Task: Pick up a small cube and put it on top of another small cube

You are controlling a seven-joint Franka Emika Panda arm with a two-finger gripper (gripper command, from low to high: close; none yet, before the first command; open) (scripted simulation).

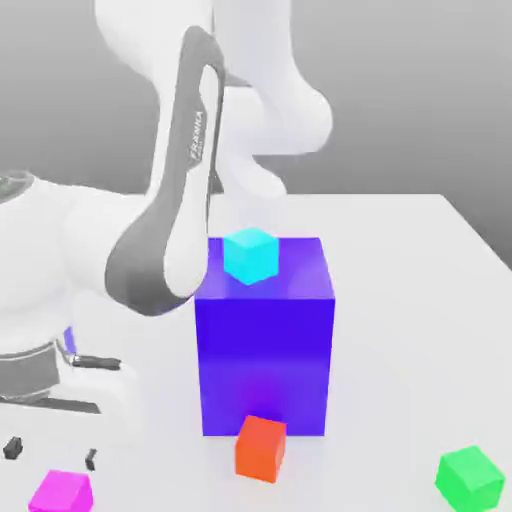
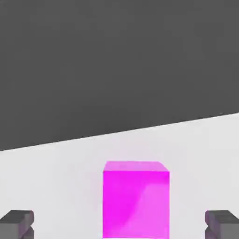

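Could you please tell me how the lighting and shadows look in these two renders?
Exterior view: soft, even light; the blue-violet block shades darker toward its base, with no hard shadows on the table. Hand view: the magenta cube glows brightly against the white table.

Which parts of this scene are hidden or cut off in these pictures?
- Exterior view: the magenta cube is cut by the bottom edge.
- Exterior view: the arm's dark link covers the blue block's upper left corner.
- Hand view: the fingertips and the cube's bottom are cut by the picture's edge.
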